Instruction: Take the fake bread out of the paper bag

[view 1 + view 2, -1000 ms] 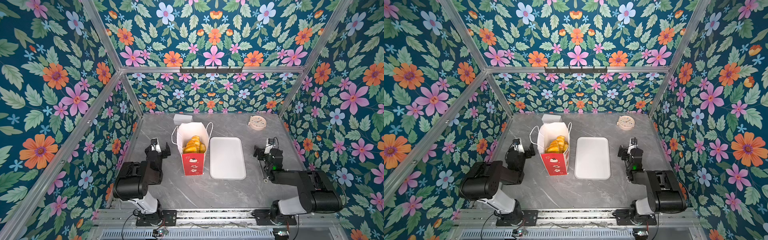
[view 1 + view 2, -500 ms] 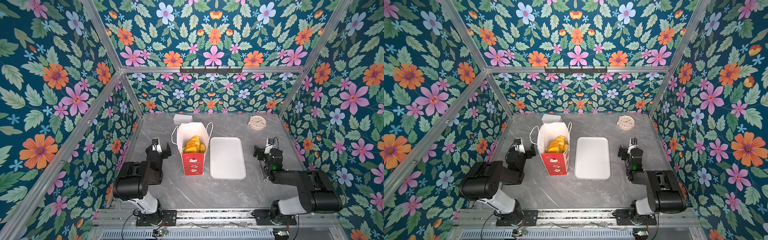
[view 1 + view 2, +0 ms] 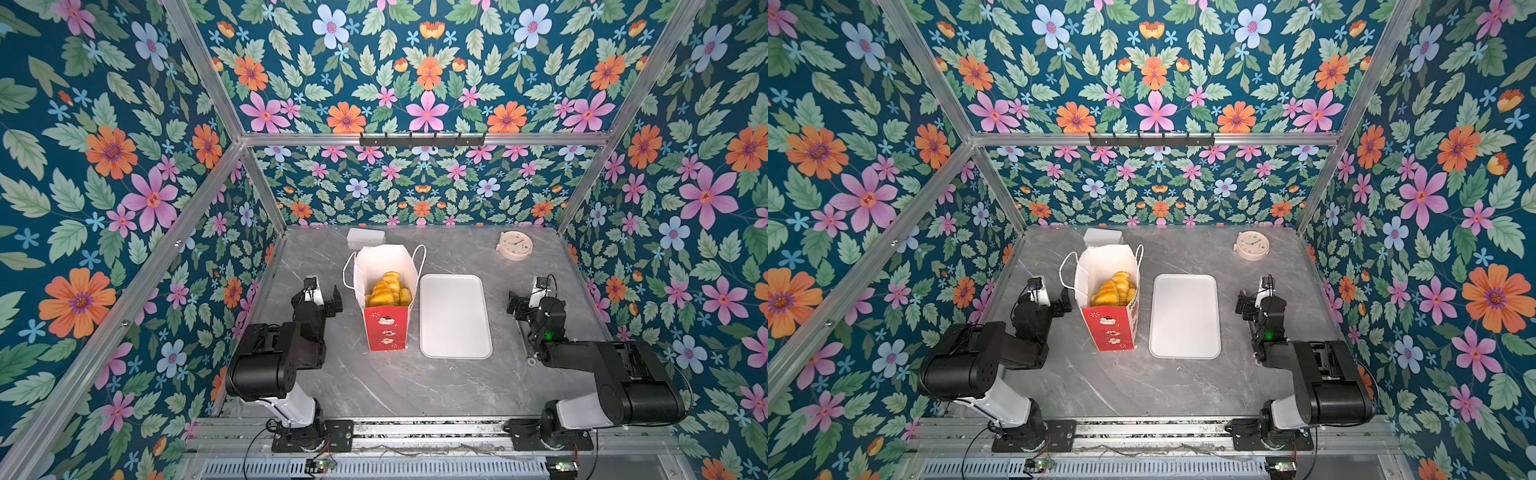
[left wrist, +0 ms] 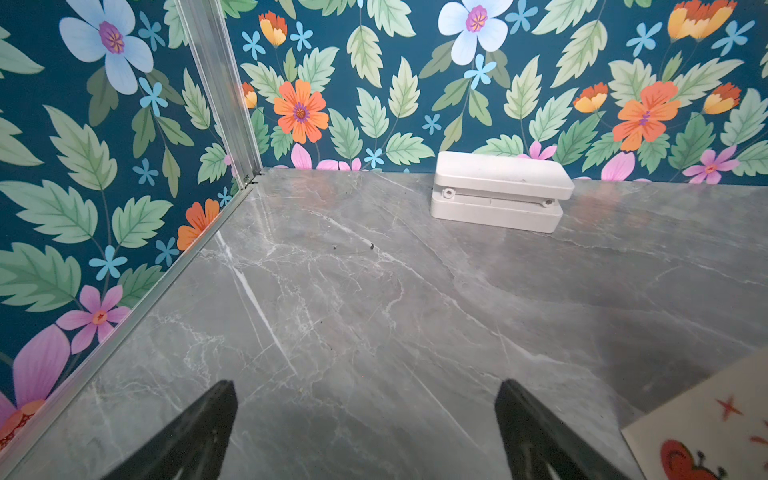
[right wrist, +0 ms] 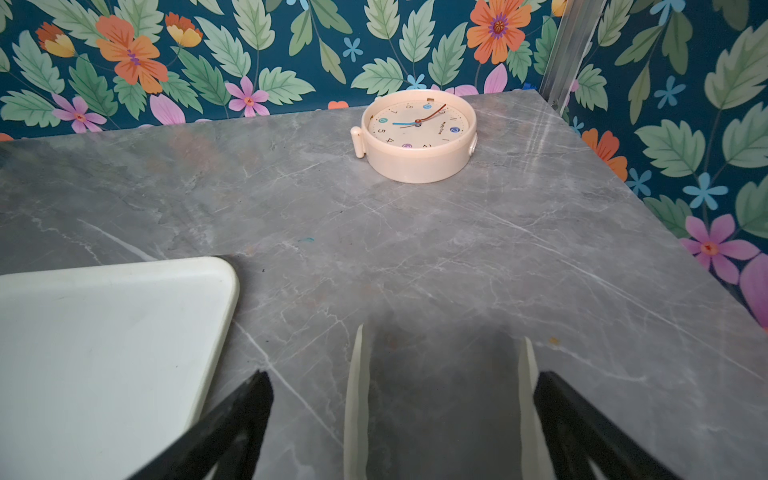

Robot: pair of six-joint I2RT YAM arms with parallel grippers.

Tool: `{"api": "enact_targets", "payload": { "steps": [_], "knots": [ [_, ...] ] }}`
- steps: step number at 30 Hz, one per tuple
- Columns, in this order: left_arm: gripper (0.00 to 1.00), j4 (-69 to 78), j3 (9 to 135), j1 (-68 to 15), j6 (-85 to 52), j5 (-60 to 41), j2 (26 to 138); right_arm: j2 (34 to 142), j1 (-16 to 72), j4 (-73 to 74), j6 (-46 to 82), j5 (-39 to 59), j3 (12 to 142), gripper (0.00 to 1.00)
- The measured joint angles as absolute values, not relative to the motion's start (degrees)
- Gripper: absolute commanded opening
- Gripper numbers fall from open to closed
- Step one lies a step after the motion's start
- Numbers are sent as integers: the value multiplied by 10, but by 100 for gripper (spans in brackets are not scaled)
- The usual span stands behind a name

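Note:
The paper bag stands upright and open at mid-table, red front with printed pictures, white inside, cord handles hanging at its sides. Glossy golden fake bread is piled inside it, croissants on top. My left gripper hovers just left of the bag, open and holding nothing; in the left wrist view its jaws stand wide over bare table, with a corner of the bag beside them. My right gripper rests open and empty at the right.
A flat white tray lies right of the bag. A cream round clock lies at the back right. A small white box sits behind the bag. Flowered walls enclose the table.

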State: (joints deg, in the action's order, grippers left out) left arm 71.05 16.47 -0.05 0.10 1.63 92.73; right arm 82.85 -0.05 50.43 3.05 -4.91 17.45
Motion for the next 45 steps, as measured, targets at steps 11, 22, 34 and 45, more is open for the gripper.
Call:
{"api": "enact_targets", "payload": {
  "steps": [11, 22, 34, 45],
  "knots": [
    [100, 711, 164, -1, 1, 17, 927, 828, -1, 504, 30, -49, 175, 99],
    [97, 602, 175, -8, -23, 60, 713, 701, 16, 360, 34, -70, 252, 99],
    [87, -2, 460, -82, -219, 73, 363, 533, 131, -23, 207, -121, 363, 99],
    [84, -310, 547, -86, -330, -249, 365, 528, 150, -147, 252, -81, 356, 99]
  ]
}}
